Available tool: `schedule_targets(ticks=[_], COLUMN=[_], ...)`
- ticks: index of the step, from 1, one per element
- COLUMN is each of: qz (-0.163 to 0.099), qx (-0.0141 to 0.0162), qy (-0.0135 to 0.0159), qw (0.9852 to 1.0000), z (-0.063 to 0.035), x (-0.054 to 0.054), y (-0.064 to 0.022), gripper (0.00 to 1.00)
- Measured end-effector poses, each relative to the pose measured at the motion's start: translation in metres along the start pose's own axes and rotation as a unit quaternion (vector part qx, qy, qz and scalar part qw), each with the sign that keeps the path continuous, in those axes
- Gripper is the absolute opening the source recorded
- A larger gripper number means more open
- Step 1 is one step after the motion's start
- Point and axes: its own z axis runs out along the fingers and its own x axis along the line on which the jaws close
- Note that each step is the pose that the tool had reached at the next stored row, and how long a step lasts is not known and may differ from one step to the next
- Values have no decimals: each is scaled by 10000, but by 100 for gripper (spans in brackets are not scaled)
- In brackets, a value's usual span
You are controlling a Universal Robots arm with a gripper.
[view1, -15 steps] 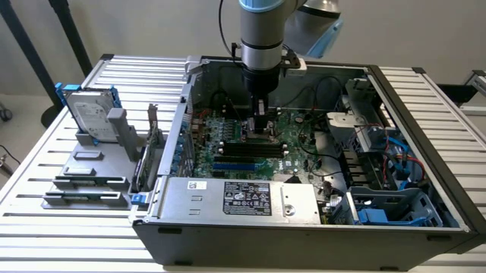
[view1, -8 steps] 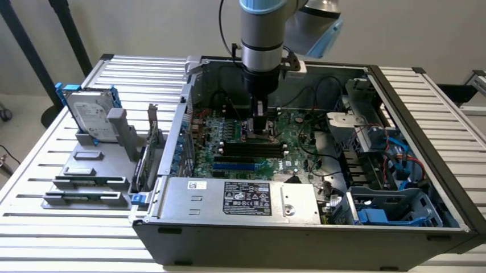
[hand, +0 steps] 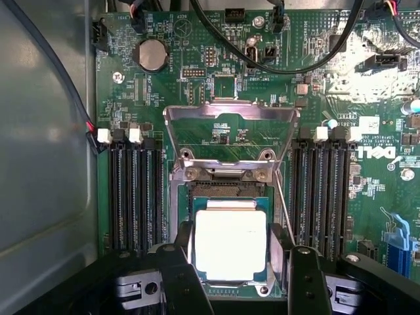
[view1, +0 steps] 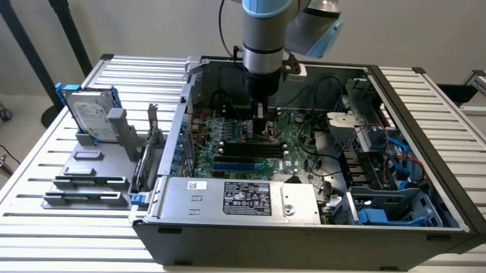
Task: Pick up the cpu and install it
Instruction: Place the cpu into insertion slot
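Observation:
The cpu [hand: 231, 244], a flat square chip with a bright silver top and thin green rim, is held level just above the open socket frame [hand: 230, 289] on the green motherboard [hand: 197, 85]. My gripper [hand: 233, 237] straddles it, with one black finger [hand: 178, 279] against each side, shut on the chip. The socket's metal load plate [hand: 230, 131] stands swung up just beyond the chip. In the exterior view the gripper [view1: 262, 135] reaches straight down into the open computer case [view1: 304, 227], low over the board's middle.
Black memory slots [hand: 134, 193] flank the socket on both sides. Black cables [hand: 275, 62] loop over the board. A grey power-supply box [view1: 239, 198] fills the case's front. On the exterior view's left, a hard drive in a blue bracket [view1: 90, 116] stands on a grey fixture.

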Motion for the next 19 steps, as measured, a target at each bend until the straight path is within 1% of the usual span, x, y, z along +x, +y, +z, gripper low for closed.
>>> schedule_targets(ticks=[6, 14, 19], qz=[1, 5, 8], qx=[29, 55, 65], qy=[-1, -2, -2], qw=[10000, 10000, 10000], z=[29, 74, 98], x=[3, 14, 25], y=[24, 35, 39], gripper=[55, 55, 55])
